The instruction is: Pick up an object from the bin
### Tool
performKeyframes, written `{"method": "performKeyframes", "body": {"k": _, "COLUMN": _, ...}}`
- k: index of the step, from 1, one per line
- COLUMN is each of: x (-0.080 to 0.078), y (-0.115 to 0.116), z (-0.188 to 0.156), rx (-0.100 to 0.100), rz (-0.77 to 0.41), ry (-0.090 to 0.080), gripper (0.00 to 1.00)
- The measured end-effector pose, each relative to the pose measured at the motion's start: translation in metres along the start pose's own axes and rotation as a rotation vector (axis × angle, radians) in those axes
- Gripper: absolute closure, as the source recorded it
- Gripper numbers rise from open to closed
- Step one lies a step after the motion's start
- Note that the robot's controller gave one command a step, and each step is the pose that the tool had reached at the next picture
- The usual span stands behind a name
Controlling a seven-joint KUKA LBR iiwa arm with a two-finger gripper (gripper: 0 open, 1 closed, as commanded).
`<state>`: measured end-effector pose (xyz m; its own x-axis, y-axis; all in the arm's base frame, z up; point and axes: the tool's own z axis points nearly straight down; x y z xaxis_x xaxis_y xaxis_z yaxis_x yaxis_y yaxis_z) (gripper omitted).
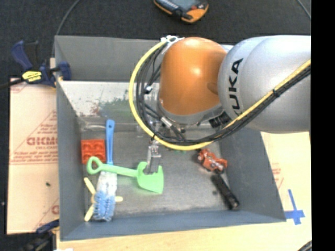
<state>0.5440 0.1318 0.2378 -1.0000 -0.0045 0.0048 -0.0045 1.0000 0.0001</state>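
My gripper (153, 162) hangs below the orange cover, near the middle of the bin. Its tip is right at the upper edge of the blade of a green toy shovel (150, 180). The shovel lies flat, with its handle running left to a ring-shaped end. I cannot tell whether the tip touches the blade. Right of the gripper lies a small red-orange toy car (212, 161), and below that a black stick-like object (225, 192).
On the left side of the bin lie an orange building brick (93, 151), an upright blue stick (110, 139) and a white-and-blue bristle brush with pale sticks (104, 198). The arm and its cables cover the bin's back right part.
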Motion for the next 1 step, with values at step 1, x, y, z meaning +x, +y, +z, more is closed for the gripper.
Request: {"method": "performKeyframes", "body": {"k": 1, "x": -0.0012, "y": -0.0009, "z": -0.0048, "rx": -0.001, "rz": 0.005, "ry": -0.008, "gripper": 0.0}}
